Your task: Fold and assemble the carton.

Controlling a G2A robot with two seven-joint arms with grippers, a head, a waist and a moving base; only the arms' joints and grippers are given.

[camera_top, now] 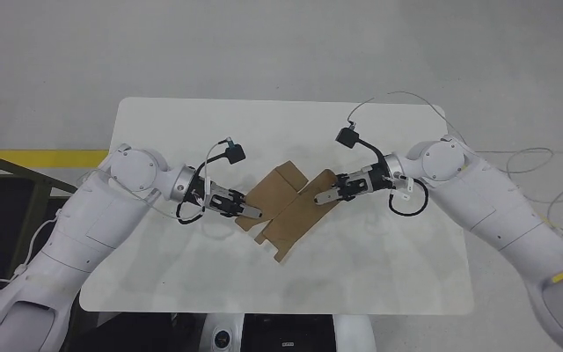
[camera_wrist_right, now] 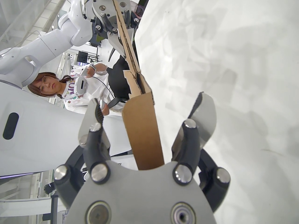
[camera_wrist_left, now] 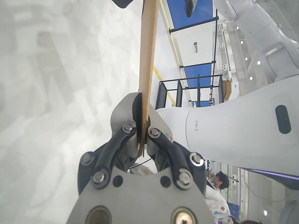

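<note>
Flat carton [camera_top: 273, 189] is pinched by the left gripper [camera_wrist_left: 142, 108], likely steadied for the spread right gripper [camera_wrist_right: 149, 103] straddling its flap [camera_wrist_right: 142, 129].

In the left wrist view the carton [camera_wrist_left: 148, 47] is running off the picture's edge, and the left gripper [camera_wrist_left: 143, 113] is covering its clamped end. In the right wrist view its near flap is disappearing behind the body of the right gripper [camera_wrist_right: 149, 100].
</note>
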